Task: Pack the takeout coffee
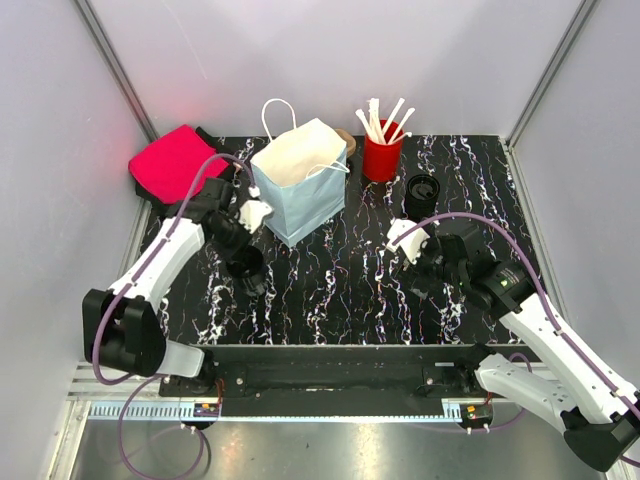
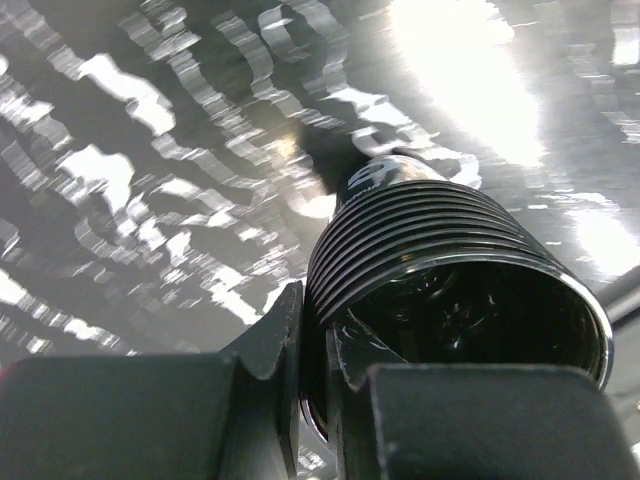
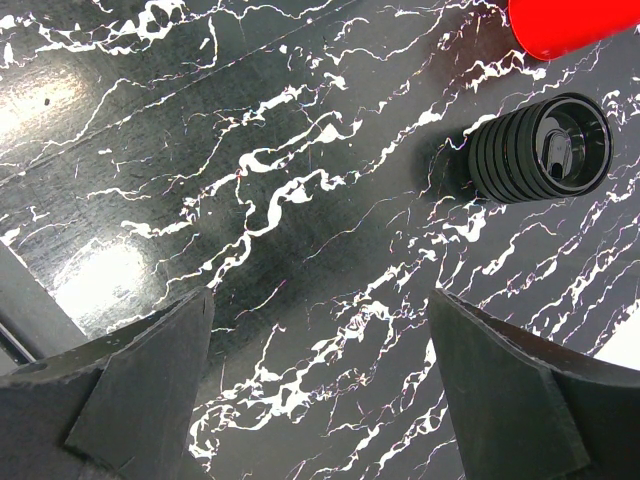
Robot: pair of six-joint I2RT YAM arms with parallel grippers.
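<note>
The left gripper (image 2: 312,325) is pinching the wall of a lidless cup (image 2: 440,250), one finger outside the ribs and the other inside the rim. With so thin an edge hold, most of the cup is hanging to one side of the jaws, so a lift is likely to set it swinging or slipping free. It is also not the lidded drink, so the wrong cup may be going into the bag (image 1: 300,180).

The right gripper (image 3: 320,295) is standing spread wide, holding nothing. The coffee (image 3: 540,147) is sitting upright beyond the jaws, outside one finger's line rather than between the two. The red cup (image 3: 570,25) is standing just past it. Advancing straight is risking that finger tipping the coffee or shoving it into the red cup.
</note>
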